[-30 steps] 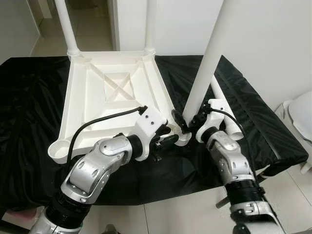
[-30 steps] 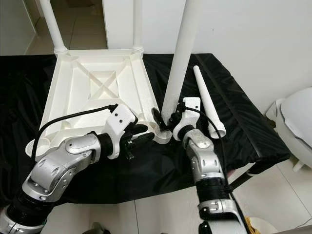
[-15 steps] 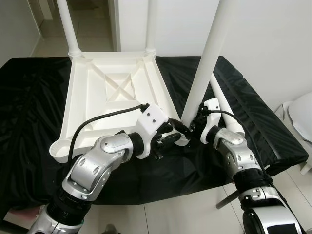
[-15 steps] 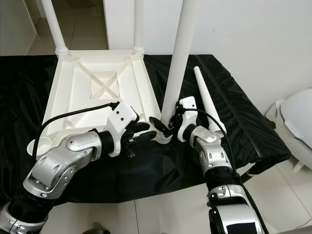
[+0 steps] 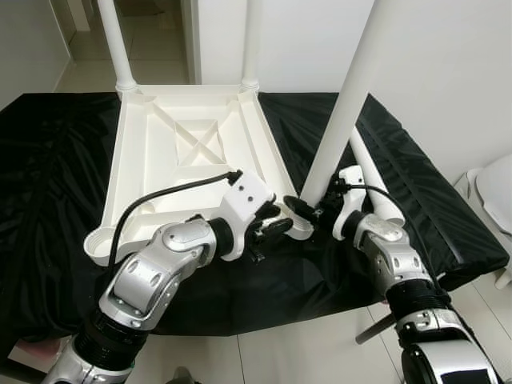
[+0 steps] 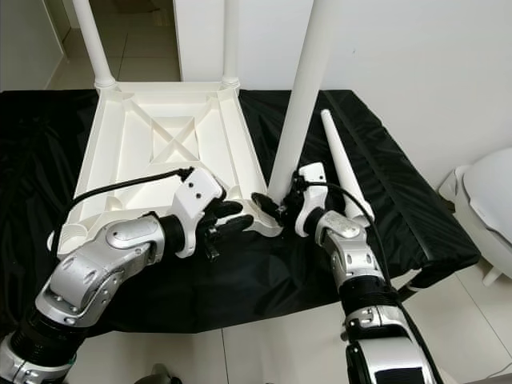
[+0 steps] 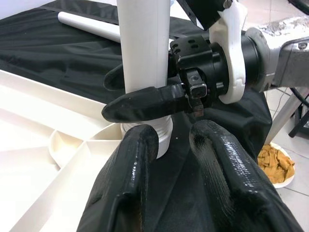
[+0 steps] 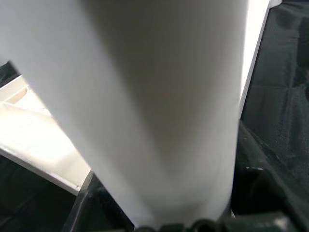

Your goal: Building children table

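Note:
The white table top (image 5: 152,160) lies upside down on a black cloth (image 5: 48,176), with two legs standing in its far corners (image 5: 118,48). My right gripper (image 5: 308,210) is shut on the bottom of a third white leg (image 5: 344,104), which leans to the right over the near right corner socket (image 7: 159,135). One of its fingers (image 7: 145,104) crosses the front of the leg, the other sits behind. Just left of that corner, my left gripper (image 5: 270,224) is open, its fingertips (image 7: 140,145) near the socket. A fourth leg (image 6: 340,164) lies loose on the cloth to the right.
The cloth-covered surface ends close in front of me, with tiled floor below. A white rounded fixture (image 5: 496,192) stands at the right edge. A white container of crumpled orange-brown material sits on the floor. A doorway opens behind the table top.
The held leg now leans a little more to the right at its top. My right forearm has dropped lower and swung rightward. The left gripper stays at the corner.

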Controlling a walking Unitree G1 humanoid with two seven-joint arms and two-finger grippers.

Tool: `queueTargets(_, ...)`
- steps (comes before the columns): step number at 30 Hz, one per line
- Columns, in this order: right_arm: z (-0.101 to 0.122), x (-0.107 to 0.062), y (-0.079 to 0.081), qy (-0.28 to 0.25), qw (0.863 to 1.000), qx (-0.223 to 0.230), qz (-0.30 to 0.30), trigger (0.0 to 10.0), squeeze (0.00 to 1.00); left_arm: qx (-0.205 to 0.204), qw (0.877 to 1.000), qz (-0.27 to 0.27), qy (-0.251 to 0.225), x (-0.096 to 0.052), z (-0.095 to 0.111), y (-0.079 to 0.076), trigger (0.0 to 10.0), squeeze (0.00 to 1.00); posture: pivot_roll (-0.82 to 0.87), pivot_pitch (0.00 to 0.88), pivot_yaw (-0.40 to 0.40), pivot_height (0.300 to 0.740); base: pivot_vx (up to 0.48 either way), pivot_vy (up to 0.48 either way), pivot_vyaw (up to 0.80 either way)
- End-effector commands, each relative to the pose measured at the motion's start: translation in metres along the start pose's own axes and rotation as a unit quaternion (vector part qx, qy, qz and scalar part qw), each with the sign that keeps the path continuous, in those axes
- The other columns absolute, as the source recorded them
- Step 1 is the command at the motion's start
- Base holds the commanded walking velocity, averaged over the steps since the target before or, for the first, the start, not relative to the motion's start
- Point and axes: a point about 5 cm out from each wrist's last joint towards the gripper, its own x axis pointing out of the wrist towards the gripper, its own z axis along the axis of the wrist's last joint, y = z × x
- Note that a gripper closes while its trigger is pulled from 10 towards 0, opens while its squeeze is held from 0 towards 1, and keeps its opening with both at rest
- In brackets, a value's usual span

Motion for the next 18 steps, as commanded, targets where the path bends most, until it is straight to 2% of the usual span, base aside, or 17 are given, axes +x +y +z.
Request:
queueTargets(1, 0.001, -0.004, -0.004, -0.01, 1.0, 0.014, -0.025, 0.0, 0.0, 0.0, 1.0, -0.023, 0.005, 0.001, -0.002, -0.005, 10.0, 0.0, -0.04, 0.028, -0.038, 0.74, 0.0, 0.0, 0.0)
queueTargets(4, 0.003, -0.004, -0.003, -0.02, 0.998, 0.024, -0.048, 0.0, 0.0, 0.0, 1.0, -0.024, 0.005, 0.002, -0.001, -0.005, 10.0, 0.0, -0.05, 0.027, -0.039, 0.74, 0.0, 0.0, 0.0)
queueTargets(5, 0.004, -0.003, -0.001, -0.028, 0.996, 0.036, -0.075, 0.0, 0.0, 0.0, 1.0, -0.024, 0.005, 0.002, -0.001, -0.005, 10.0, 0.0, -0.05, 0.027, -0.041, 0.74, 0.0, 0.0, 0.0)
queueTargets(6, 0.004, -0.003, -0.001, -0.028, 0.996, 0.036, -0.075, 0.0, 0.0, 0.0, 1.0, -0.024, 0.005, 0.002, -0.001, -0.005, 10.0, 0.0, -0.05, 0.027, -0.041, 0.74, 0.0, 0.0, 0.0)
queueTargets(7, 0.006, -0.003, 0.001, -0.034, 0.992, 0.055, -0.109, 0.0, 0.0, 0.0, 1.0, -0.024, 0.004, 0.002, -0.001, -0.005, 10.0, 0.0, -0.05, 0.026, -0.04, 0.74, 0.0, 0.0, 0.0)
queueTargets(8, 0.006, -0.003, 0.001, -0.034, 0.992, 0.055, -0.109, 0.0, 0.0, 0.0, 1.0, -0.024, 0.004, 0.002, -0.001, -0.005, 10.0, 0.0, -0.05, 0.026, -0.04, 0.74, 0.0, 0.0, 0.0)
queueTargets(10, 0.009, -0.003, 0.006, -0.048, 0.979, 0.081, -0.179, 0.0, 0.0, 0.0, 1.0, -0.025, 0.004, 0.002, -0.001, -0.005, 10.0, 0.0, -0.05, 0.025, -0.033, 0.74, 0.0, 0.0, 0.0)
queueTargets(13, 0.009, -0.003, 0.006, -0.048, 0.979, 0.081, -0.179, 0.0, 0.0, 0.0, 1.0, -0.025, 0.004, 0.002, -0.001, -0.005, 10.0, 0.0, -0.05, 0.025, -0.033, 0.74, 0.0, 0.0, 0.0)
queueTargets(15, 0.007, -0.004, 0.015, -0.043, 0.964, 0.075, -0.249, 0.0, 0.0, 0.0, 1.0, -0.026, 0.005, 0.003, -0.002, -0.005, 10.0, 0.0, -0.05, 0.02, -0.032, 0.74, 0.0, 0.0, 0.0)
queueTargets(16, 0.007, -0.004, 0.015, -0.043, 0.964, 0.075, -0.249, 0.0, 0.0, 0.0, 1.0, -0.026, 0.005, 0.003, -0.002, -0.005, 10.0, 0.0, -0.05, 0.02, -0.032, 0.74, 0.0, 0.0, 0.0)
queueTargets(17, 0.007, -0.004, 0.022, -0.047, 0.956, 0.072, -0.28, 0.0, 0.0, 0.0, 1.0, -0.025, 0.005, 0.003, -0.002, -0.004, 10.0, 0.0, -0.05, 0.02, -0.032, 0.74, 0.0, 0.0, 0.0)
queueTargets(18, 0.007, -0.004, 0.022, -0.047, 0.956, 0.072, -0.28, 0.0, 0.0, 0.0, 1.0, -0.025, 0.005, 0.003, -0.002, -0.004, 10.0, 0.0, -0.05, 0.02, -0.032, 0.74, 0.0, 0.0, 0.0)
